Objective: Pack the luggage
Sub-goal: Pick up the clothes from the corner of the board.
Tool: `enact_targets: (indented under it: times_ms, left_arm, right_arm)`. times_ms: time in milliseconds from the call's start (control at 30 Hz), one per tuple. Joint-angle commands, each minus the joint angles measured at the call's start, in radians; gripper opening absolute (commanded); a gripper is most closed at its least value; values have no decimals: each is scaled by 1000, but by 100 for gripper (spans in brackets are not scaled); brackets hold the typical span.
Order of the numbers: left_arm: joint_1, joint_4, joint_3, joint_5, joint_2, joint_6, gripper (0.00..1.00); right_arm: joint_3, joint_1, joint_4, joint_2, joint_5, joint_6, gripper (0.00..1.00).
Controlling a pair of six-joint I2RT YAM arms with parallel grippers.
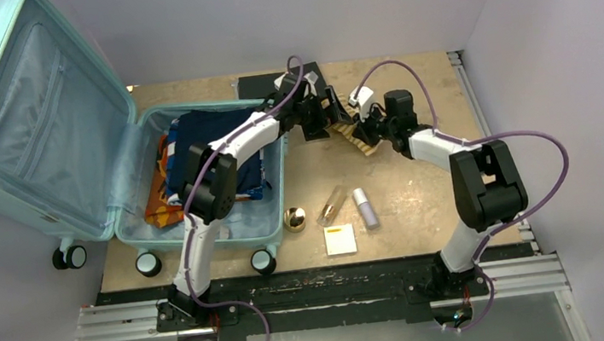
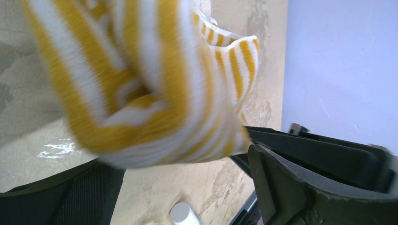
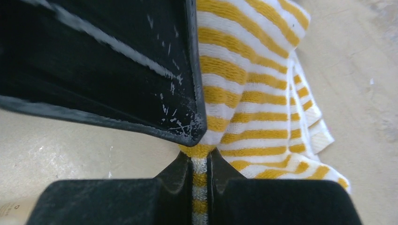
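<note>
From above, the luggage (image 1: 38, 140) lies open at the left of the frame. Its lid stands up in the upper left, and its base rests on the bench (image 1: 432, 207) with folded clothes (image 1: 193, 153) inside. Both arms reach to the upper centre, where the left fingers (image 1: 320, 119) and right fingers (image 1: 365, 131) meet at a yellow-and-white striped cloth (image 1: 369, 147), which is outside the luggage and to the right of it. Lower on the bench, just right of the base, lie a gold round item (image 1: 294, 219), a clear tube (image 1: 333, 205), a silver cylinder (image 1: 364, 208) and a small yellow-and-white card (image 1: 340, 239).

In the left wrist view, the striped cloth fills the upper left, blurred. The left fingers are spread wide, one at the lower left and one at the lower right, with the cloth hanging between them. Whether it touches either finger cannot be told.

In the right wrist view, the right fingers at the bottom centre are pressed together on a fold of the striped cloth. The rest of the cloth spreads to the upper right over the bench. A scuffed black surface (image 3: 94, 61) covers the upper left.
</note>
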Motion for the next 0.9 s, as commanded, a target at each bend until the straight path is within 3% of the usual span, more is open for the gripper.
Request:
enact_targets:
  times_ms: [0,700,867]
  left_arm:
    - [18,103,-22,61,-100,-40,99]
    - [19,25,-40,-137,-52,44,99]
    - [18,48,-51,-105,-39,73,97]
  right_arm:
    - [25,12,51,24,-13,37,0]
    - [22,33,61,-46,-178,112,0]
    - [21,51,65,-58,-195,116,0]
